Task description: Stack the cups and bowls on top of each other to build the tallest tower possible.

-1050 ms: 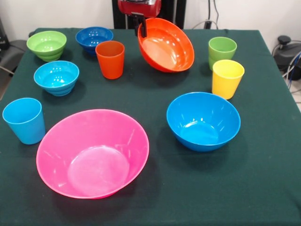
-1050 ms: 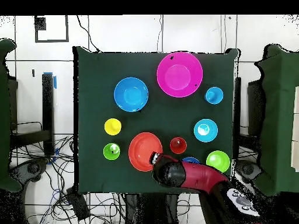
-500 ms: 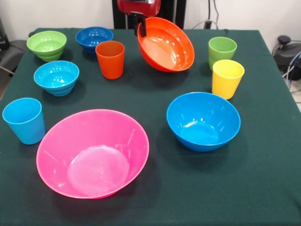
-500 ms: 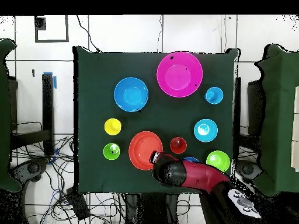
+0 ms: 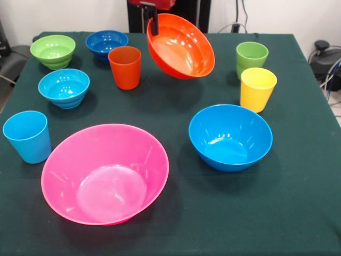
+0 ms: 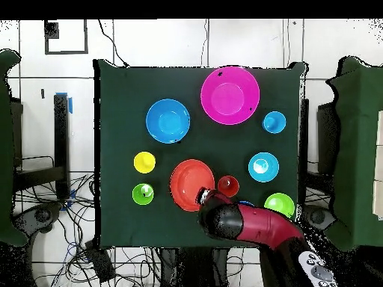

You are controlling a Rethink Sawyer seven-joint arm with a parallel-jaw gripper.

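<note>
Pincer (image 5: pixel 153 21) grips the orange bowl (image 5: pixel 181 47) by its rim, tilted, clear of the surface at upper centre; blue bowl (image 5: pixel 230 136), the likely base, sits lower right of it.

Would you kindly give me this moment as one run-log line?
pincer: shut on orange bowl rim | bowl: tilted, clear of table | blue bowl: empty | pink bowl: empty | tower: not begun

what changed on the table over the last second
The gripper, shut on the rim of the orange bowl, has lifted it higher off the table, still tilted. In the overhead view it has shifted slightly toward the table's middle. The pink bowl, the blue bowl, the small bowls and the four cups stayed put.
</note>
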